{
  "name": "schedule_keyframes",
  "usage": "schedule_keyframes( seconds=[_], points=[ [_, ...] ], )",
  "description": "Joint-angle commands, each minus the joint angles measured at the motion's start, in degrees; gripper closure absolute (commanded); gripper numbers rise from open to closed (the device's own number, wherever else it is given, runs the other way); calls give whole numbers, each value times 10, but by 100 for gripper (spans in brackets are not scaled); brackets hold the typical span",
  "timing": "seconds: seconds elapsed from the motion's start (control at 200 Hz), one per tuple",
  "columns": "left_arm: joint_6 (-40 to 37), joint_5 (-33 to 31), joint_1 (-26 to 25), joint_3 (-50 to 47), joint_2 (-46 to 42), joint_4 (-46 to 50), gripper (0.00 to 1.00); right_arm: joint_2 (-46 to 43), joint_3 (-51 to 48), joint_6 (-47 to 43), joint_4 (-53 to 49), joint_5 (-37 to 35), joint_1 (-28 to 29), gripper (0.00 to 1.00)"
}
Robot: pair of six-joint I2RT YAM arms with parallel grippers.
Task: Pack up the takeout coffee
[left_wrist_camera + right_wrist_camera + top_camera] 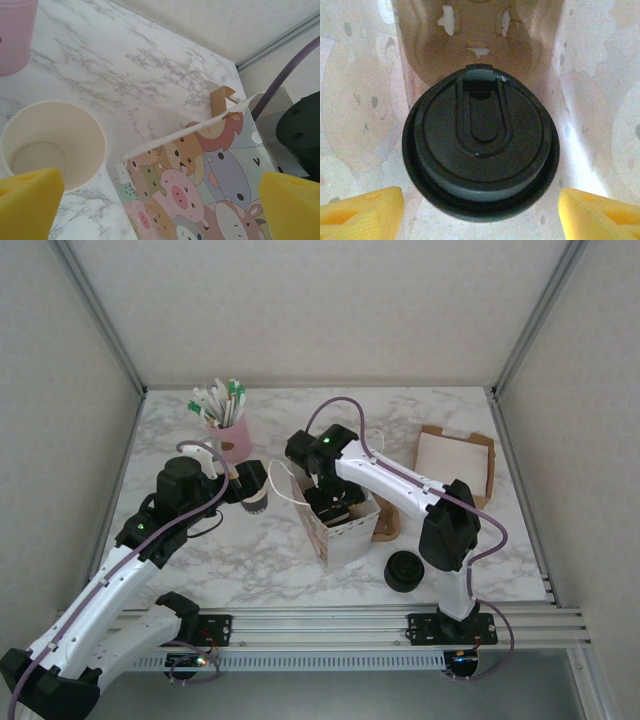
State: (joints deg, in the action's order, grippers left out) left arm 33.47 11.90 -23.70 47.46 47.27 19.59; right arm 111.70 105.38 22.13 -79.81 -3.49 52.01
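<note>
Right wrist view puts the coffee point(480, 150) straight below my right gripper point(480, 215), its black lid facing up at me, with the pale walls of the bag point(355, 100) on either side and a brown card piece point(480, 30) behind it. My right fingers point(360, 215) stand wider than the lid, and a strip of bag shows between each pad and the lid's rim, so I read this gripper as let go and gripping nothing. Whether the cup rests on the bag's floor I cannot tell (the lid hides everything under it), but it looks upright and centred. In the left wrist view my left gripper point(160, 210) is spread as wide as it goes and empty, hanging over the lidless cup point(50, 145) and the bag's cartoon-printed side, touching neither as far as I can see. In the top view the lids point(405, 570) lie on the table just beside the bag, and the pink cup point(232, 437) stands at the back, well apart. I judge the main step done: the coffee is in the bag. What is left is drawing my right arm up out of the bag's mouth without snagging its wall or handle and tipping it.
</note>
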Motion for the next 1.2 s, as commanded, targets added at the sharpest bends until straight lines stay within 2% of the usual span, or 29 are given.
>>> schedule_keyframes(
  seconds=[0.0,0.586,1.197],
  points=[
    [2,-12,-4,14,-11,9,0,-26,28,10,-35,-18,4,17],
    [0,-14,-5,18,-13,11,0,-48,82,21,-79,-32,16,9],
    [-3,-18,-5,25,-13,16,0,-63,99,27,-86,-34,22,9]
  ],
)
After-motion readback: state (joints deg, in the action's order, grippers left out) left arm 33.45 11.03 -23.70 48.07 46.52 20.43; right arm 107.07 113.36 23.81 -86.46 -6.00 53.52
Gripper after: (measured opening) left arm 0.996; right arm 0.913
